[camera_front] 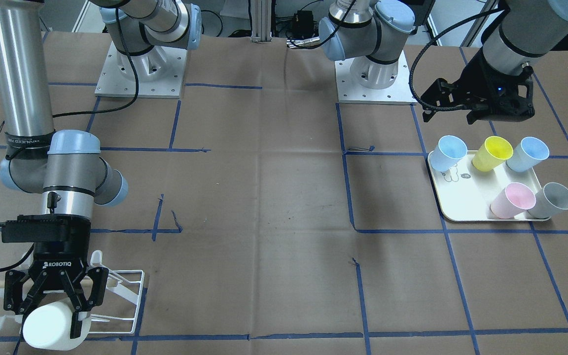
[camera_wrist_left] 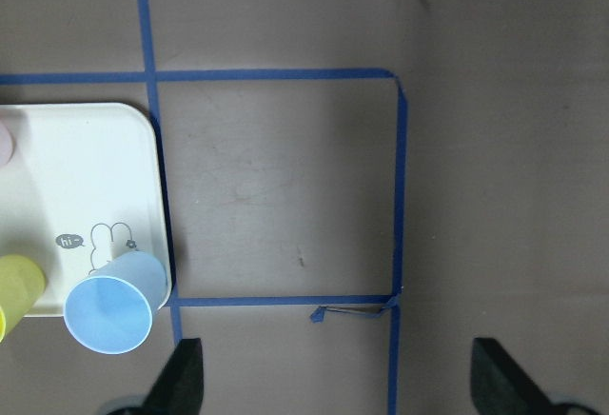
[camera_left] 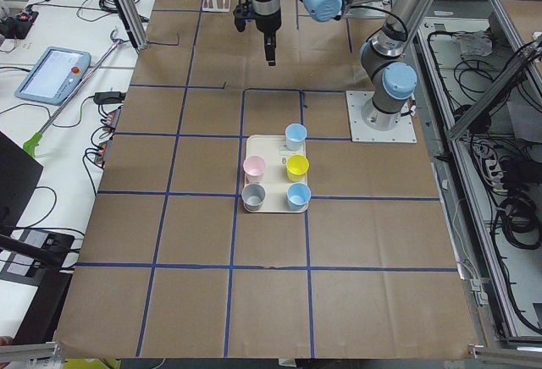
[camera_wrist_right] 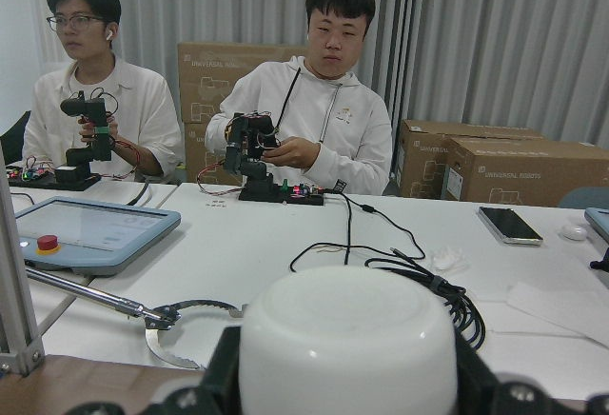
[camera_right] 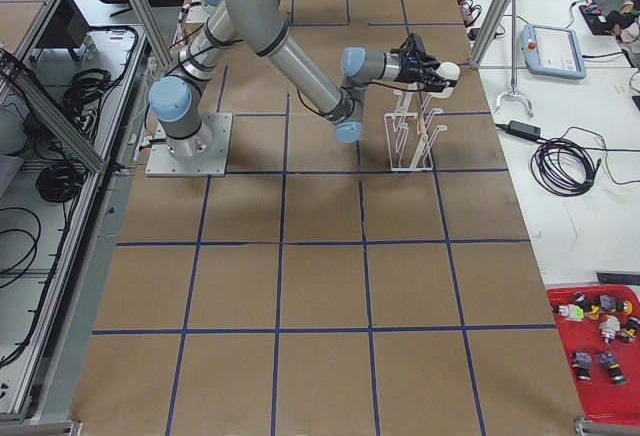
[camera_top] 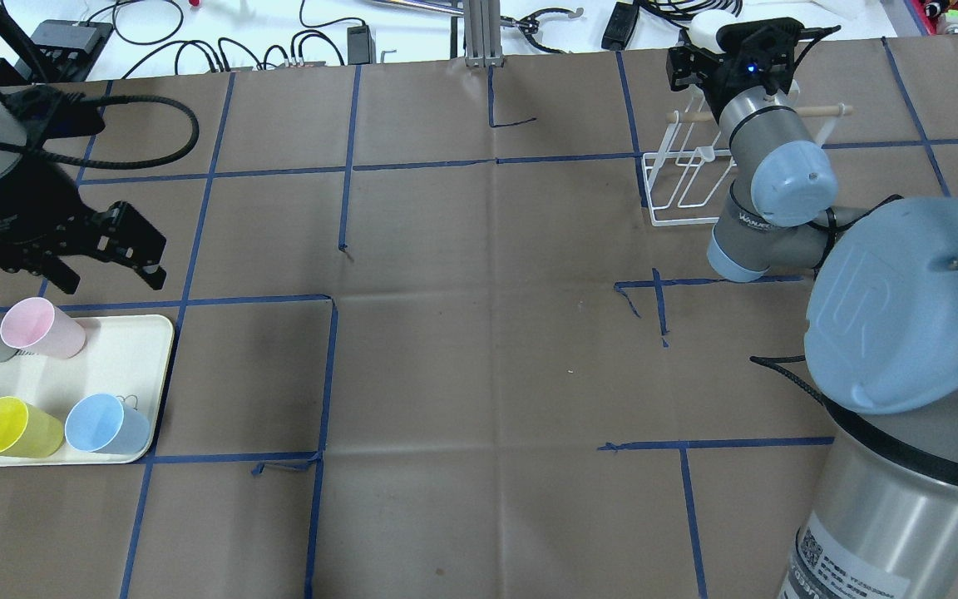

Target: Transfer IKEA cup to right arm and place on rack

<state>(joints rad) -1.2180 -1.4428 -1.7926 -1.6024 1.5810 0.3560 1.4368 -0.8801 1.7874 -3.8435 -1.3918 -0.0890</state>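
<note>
The IKEA cup (camera_front: 47,326) is white and is held upside down in my right gripper (camera_front: 53,315), which is shut on it. In the right wrist view the cup's base (camera_wrist_right: 347,348) fills the space between the fingers. It hangs over the outer end of the white wire rack (camera_front: 127,291), by the wooden handle (camera_top: 820,111); whether the two touch is not visible. From overhead, the right gripper (camera_top: 716,46) sits at the table's far edge above the rack (camera_top: 687,187). My left gripper (camera_top: 105,270) is open and holds nothing, hovering just beyond the tray (camera_top: 125,366).
The cream tray (camera_front: 461,202) holds several upright cups: pink (camera_front: 512,199), grey (camera_front: 551,199), yellow (camera_front: 492,153) and two blue ones (camera_front: 449,153). Beyond the table edge, two people (camera_wrist_right: 328,120) sit at a white bench with cables and a tablet (camera_wrist_right: 86,229).
</note>
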